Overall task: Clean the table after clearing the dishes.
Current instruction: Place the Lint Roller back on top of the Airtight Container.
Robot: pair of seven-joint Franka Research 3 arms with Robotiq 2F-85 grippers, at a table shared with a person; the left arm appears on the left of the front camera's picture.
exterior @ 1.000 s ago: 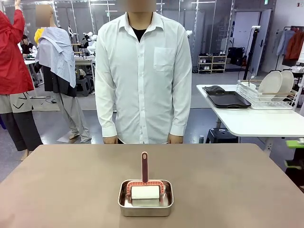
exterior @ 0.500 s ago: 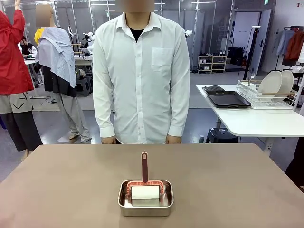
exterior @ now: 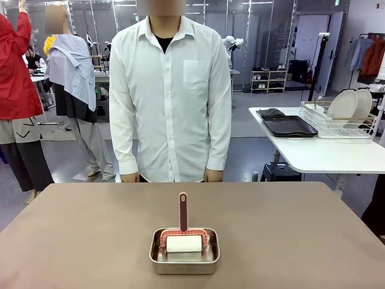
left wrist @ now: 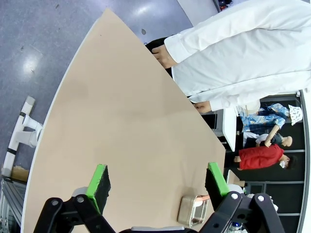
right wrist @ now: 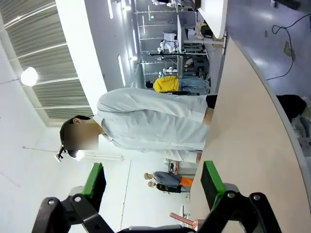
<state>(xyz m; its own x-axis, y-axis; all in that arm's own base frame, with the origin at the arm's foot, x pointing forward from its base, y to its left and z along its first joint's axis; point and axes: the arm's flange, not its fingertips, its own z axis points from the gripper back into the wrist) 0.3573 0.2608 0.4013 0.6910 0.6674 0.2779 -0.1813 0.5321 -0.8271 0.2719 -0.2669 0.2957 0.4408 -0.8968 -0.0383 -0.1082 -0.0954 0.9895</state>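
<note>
A: Where do things stand?

B: The brown bench (exterior: 78, 235) is bare apart from a small steel pan (exterior: 184, 257) holding a lint roller (exterior: 183, 241), its red handle upright. The dishes (exterior: 349, 106) are off it, stacked in a wire rack on the white table well behind and to one side of the pan, beside a dark tray (exterior: 290, 126).

A: And the claws?

B: The left claw (left wrist: 158, 183) hangs over the bench with its jaws wide apart and nothing between them; the right claw (right wrist: 153, 182) is likewise spread and empty.

A: What could go wrong?

B: I'd judge that the thin handle could slip from a loose pinch, or that a sideways pull might drag the light pan along. A person (exterior: 170, 96) stands just beyond the pan, hands by the bench edge.

A: The room?

B: Smooth matte top, grey floor, other people farther back.
</note>
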